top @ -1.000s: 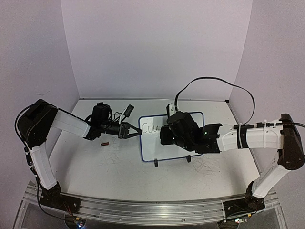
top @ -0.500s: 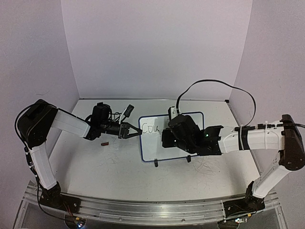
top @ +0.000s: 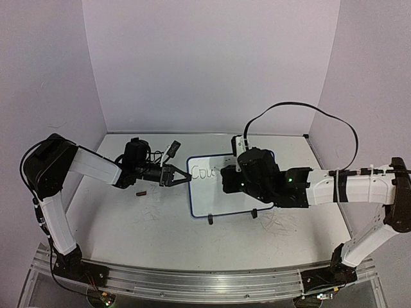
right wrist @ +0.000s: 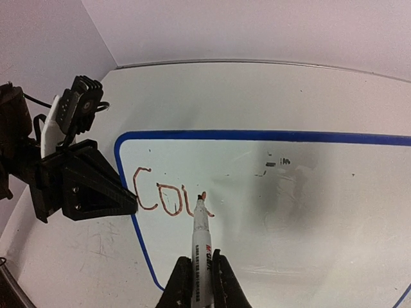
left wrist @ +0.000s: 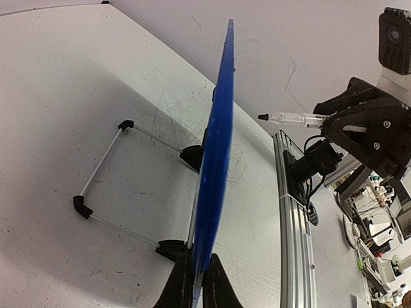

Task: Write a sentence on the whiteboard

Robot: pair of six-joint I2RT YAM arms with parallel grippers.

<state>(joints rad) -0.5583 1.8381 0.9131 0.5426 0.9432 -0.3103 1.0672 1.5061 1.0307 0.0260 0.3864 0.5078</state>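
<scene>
The whiteboard (top: pixel 209 197) with its blue frame stands tilted on the table's middle. Its left edge is pinched by my left gripper (top: pixel 187 179). In the left wrist view the blue edge (left wrist: pixel 217 147) runs up from between that gripper's (left wrist: pixel 198 285) shut fingers. My right gripper (top: pixel 226 180) is shut on a white marker (right wrist: pixel 201 247), whose tip is just off the board (right wrist: pixel 308 212). The sentence (right wrist: pixel 164 197) reads "Cou" in reddish-brown strokes near the board's upper left; it also shows in the top view (top: pixel 204 173). The marker also shows in the left wrist view (left wrist: pixel 292 118).
A small red-brown cap (top: pixel 142 192) lies on the table left of the board. The board's wire stand (left wrist: pixel 103 186) with black feet reaches out behind it. An aluminium rail (top: pixel 192 282) runs along the near edge. Walls close the back and sides.
My right gripper has moved the marker upward, and the "u" stroke after "Co" has grown. My left gripper has held still on the board's edge.
</scene>
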